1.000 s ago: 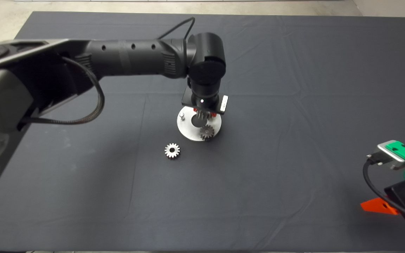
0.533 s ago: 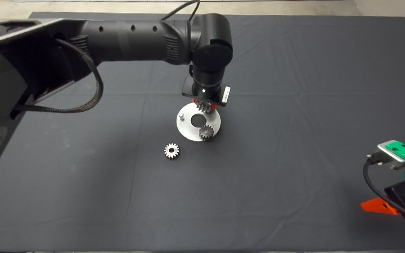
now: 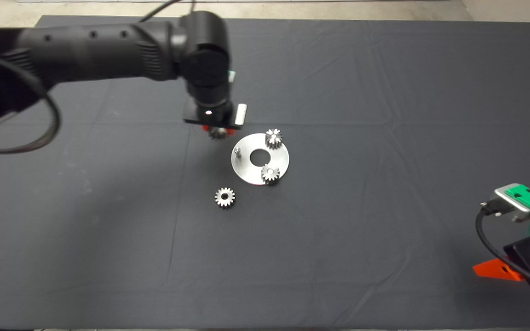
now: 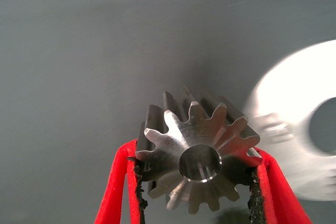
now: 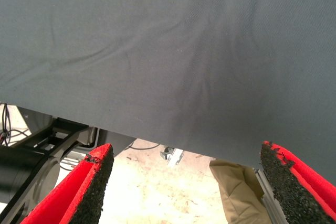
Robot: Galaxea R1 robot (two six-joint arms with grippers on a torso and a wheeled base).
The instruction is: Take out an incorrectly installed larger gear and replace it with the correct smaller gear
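Gripping larger gear (image 4: 197,158): left pincer (image 4: 197,182) | plate gears: 2 | mat gears: 1

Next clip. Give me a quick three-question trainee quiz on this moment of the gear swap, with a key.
1. True or false: the left end effector is shut on the larger gear.
2. How many gears sit on the round plate? A) one B) two C) three
3. Fill in: the smaller gear lies on the ___, apart from the plate.

Key: 1 true, its pads clamp the teeth. 2 B. 3 mat. The right end effector waits open at the mat's lower right edge.
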